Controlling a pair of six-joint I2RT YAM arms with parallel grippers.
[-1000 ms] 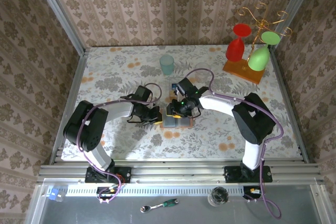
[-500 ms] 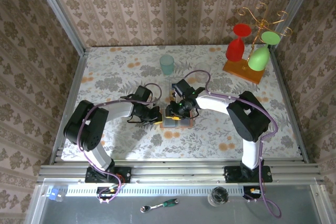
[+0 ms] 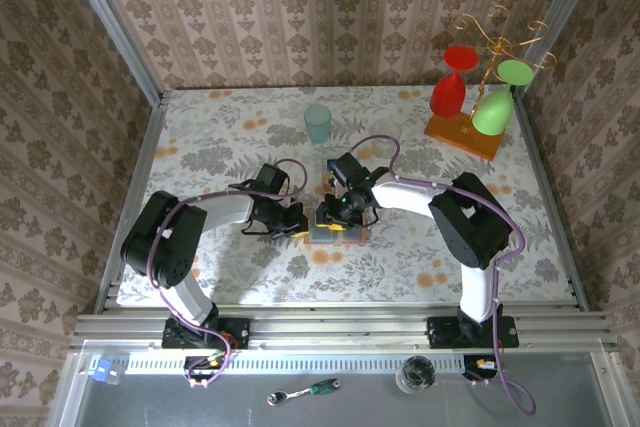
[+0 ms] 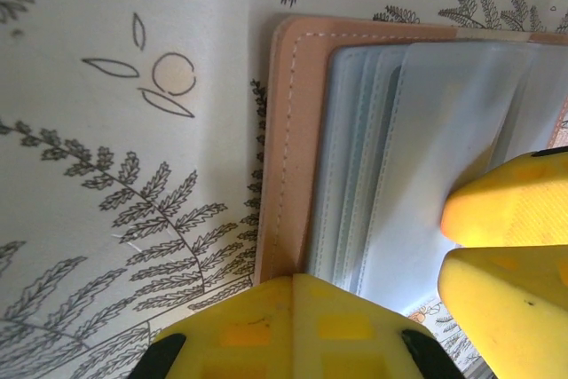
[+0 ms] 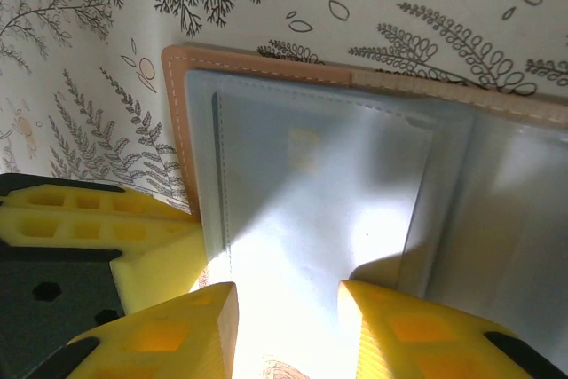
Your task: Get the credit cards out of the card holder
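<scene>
From above, I am seeing the card holder lying open on the worktop. The left tool is touching its left edge and the right tool is hovering over its middle. A teal cup is standing well beyond it.

On the left wrist camera, the left tool is sitting shut at the card holder's tan border. The right tool's fingers are lying on the grey-blue sleeves.

On the right wrist camera, the right tool is standing narrowly apart, tips down on the sleeves. I cannot tell whether it is pinching anything. A card is showing faintly through a sleeve.
</scene>
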